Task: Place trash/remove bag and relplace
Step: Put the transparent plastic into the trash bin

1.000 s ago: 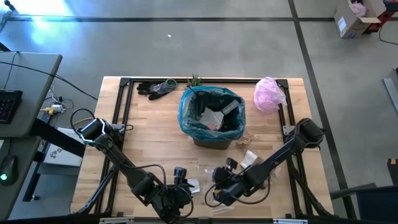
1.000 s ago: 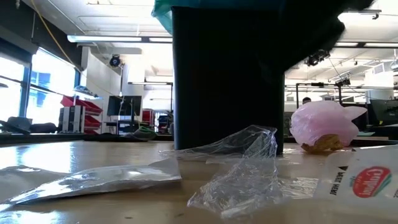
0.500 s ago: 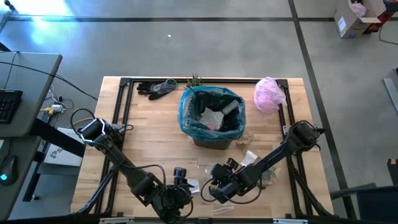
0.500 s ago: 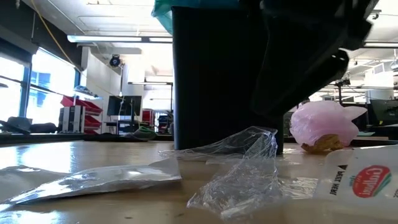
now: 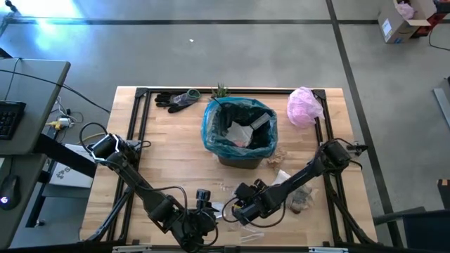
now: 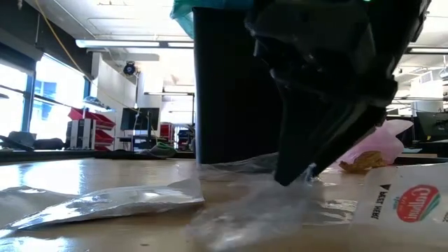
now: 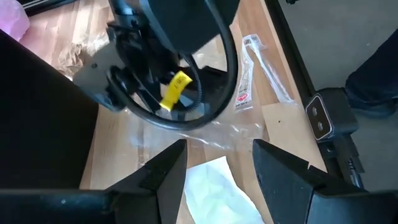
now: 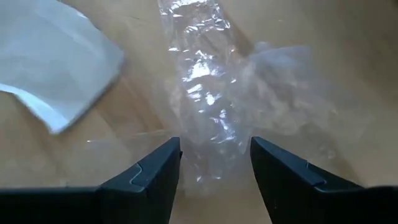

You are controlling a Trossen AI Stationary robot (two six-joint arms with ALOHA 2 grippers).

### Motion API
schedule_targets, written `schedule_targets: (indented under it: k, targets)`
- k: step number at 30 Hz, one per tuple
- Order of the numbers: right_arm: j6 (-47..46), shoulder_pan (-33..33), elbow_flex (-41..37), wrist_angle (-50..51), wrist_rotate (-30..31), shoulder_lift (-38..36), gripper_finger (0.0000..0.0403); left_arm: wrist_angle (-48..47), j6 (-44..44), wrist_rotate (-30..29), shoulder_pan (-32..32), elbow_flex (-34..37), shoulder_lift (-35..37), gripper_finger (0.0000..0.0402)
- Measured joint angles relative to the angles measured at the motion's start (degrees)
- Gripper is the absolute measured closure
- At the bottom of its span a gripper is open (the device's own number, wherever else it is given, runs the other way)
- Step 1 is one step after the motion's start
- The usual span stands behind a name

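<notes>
Closing now risks a poor pinch: the clear plastic wrapper (image 8: 211, 118) lies crumpled and flat on the worktop (image 5: 169, 161), so your right hand (image 8: 214, 163) may slide over the film or push it ahead instead of gathering it. Watch also the white paper scrap (image 8: 56, 68) just beside the wrapper; a skewed descent could drag it along or nudge it off line. Thin film can cling to one finger too, and that would spoil a later drop into the bin.

Right hand: fingers spread apart, nothing between them, poised straight above the wrapper. In the low view its dark tip (image 6: 297, 171) sits at the film's upper edge; whether it touches yet, you cannot tell.

Left hand (image 7: 214, 165): fingers apart, empty, hovering well above the front edge of the worktop over another white paper sheet (image 7: 214, 190).

Trash left on the worktop: the wrapper, the paper scraps, a long silvery wrapper (image 7: 249, 87), a brownish lump (image 5: 302, 200). The teal bag (image 5: 213, 130) lines the bin (image 5: 239, 160) at mid-worktop, with some trash inside already.
</notes>
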State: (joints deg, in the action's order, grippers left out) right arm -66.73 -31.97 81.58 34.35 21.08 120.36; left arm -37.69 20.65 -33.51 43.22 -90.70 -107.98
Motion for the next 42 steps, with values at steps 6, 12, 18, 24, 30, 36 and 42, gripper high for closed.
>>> schedule_targets:
  k: [6, 12, 18, 24, 30, 36, 42]
  targets:
    - [0.12, 0.12, 0.00, -2.23, 0.37, 0.55, 0.0325, 0.02, -0.18, -0.10, 0.00, 0.00, 0.00, 0.0236]
    - [0.74, 0.05, 0.00, -2.27, 1.19, 0.53, 0.0398, -0.13, -0.19, -0.18, 0.00, 0.00, 0.00, 0.0236]
    - [3.79, -1.22, 2.17, -1.71, 3.69, -1.16, 0.0402, -0.15, -0.76, -0.21, 0.00, 0.00, 0.00, 0.0236]
    - [10.56, -2.64, 7.99, 1.18, 11.88, -5.92, 0.0403, -0.21, -0.81, -0.21, -0.17, 0.00, 0.00, 0.0236]
    - [18.97, -3.44, 16.85, 9.54, 20.57, -11.27, 0.0403, -0.19, -0.77, -0.24, -0.22, 0.00, 0.00, 0.0236]
    - [26.04, -2.96, 30.30, 23.57, 31.29, -14.02, 0.0403, -0.05, -0.73, -1.45, -0.22, 0.00, -0.32, 0.0236]
    - [31.80, -0.16, 45.59, 37.21, 40.17, -14.23, 0.0403, -0.01, -0.52, -2.05, -0.50, 0.00, -2.36, 0.0236]
